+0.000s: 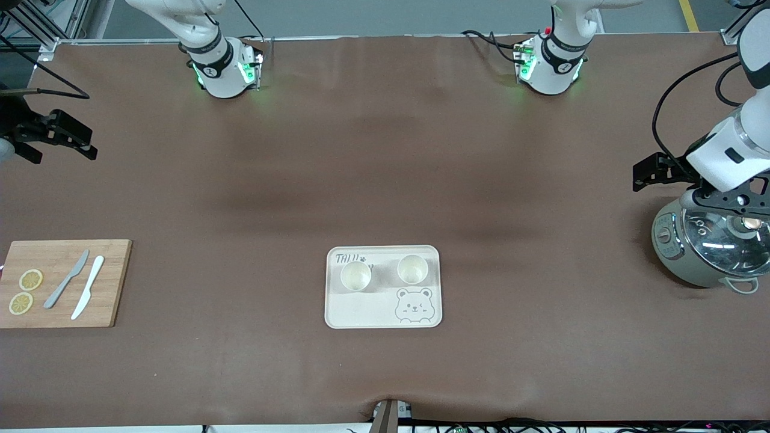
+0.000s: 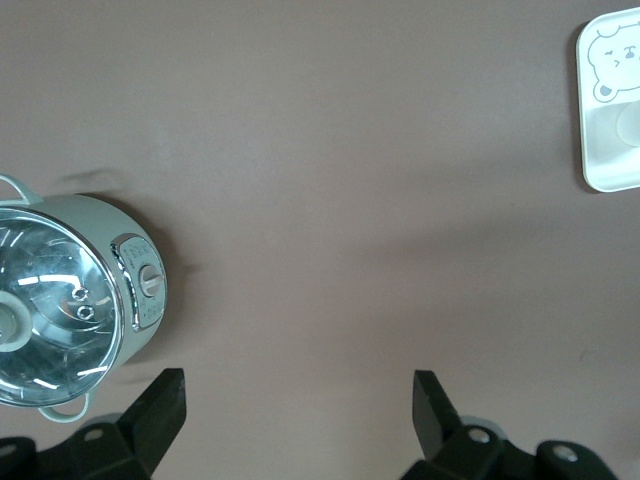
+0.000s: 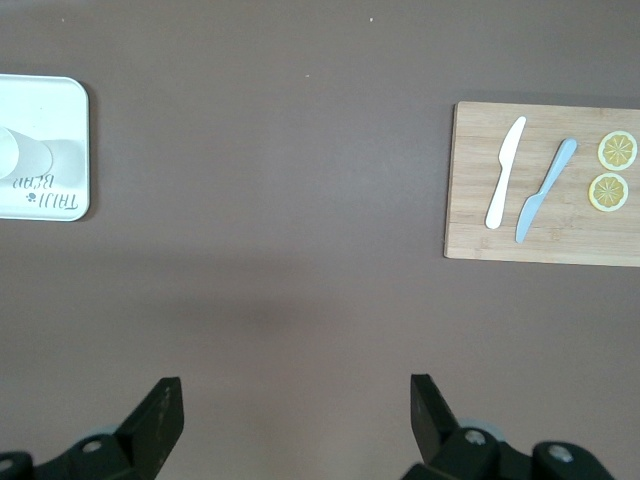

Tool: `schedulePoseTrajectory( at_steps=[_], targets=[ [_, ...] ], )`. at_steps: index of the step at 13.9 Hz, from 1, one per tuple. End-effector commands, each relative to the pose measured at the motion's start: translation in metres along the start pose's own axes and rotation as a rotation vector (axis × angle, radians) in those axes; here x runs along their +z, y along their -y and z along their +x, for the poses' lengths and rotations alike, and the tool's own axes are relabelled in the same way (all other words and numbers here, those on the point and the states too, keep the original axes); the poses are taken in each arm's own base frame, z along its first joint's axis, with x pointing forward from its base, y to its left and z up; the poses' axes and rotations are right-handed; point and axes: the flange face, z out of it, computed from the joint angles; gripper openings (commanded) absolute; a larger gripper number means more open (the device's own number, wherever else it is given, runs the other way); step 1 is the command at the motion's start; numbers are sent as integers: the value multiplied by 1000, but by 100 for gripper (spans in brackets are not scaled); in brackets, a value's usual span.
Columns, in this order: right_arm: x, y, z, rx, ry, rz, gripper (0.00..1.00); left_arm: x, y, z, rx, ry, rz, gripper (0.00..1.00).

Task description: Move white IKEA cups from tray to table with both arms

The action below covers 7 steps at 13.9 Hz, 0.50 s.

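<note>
Left hand (image 2: 292,415): fingers spread, empty, up beside the grey-green pot (image 1: 710,249) at the left arm's end of the bench (image 1: 385,150). Right hand (image 3: 290,420): fingers spread, empty, above bare bench at the right arm's end, near the cutting board (image 1: 63,282). Two white cups (image 1: 355,276) (image 1: 412,269): upright, side by side on the bear tray (image 1: 361,310) mid-bench, well apart from both hands.

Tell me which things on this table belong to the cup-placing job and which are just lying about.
Part of the job:
- two small cream-white round cups, standing on the white bear-printed tray
- left gripper, open above the table beside the pot
- right gripper, open over bare table

Just lying about:
- grey-green pot with glass lid
- bamboo cutting board with grey knife, white knife, two lemon slices
</note>
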Motion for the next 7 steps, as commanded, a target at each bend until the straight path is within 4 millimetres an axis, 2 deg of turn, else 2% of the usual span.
schedulePoseTrajectory(
  at_steps=[1,3,4,6,7],
  targets=[
    [-3,-2,4,1,2,-9,100,-9,2,-1,-6,-18,19,100],
    [-3,-2,4,0,2,-9,100,-16,9,-5,1,-26,14,100],
    [-3,-2,4,1,2,-9,100,-9,11,-2,-2,-16,1,100],
    [-3,-2,4,0,2,-9,100,12,1,14,-25,-18,-76,100],
    [-3,-2,4,0,2,-9,100,15,-5,19,-13,-29,-70,100]
  ],
)
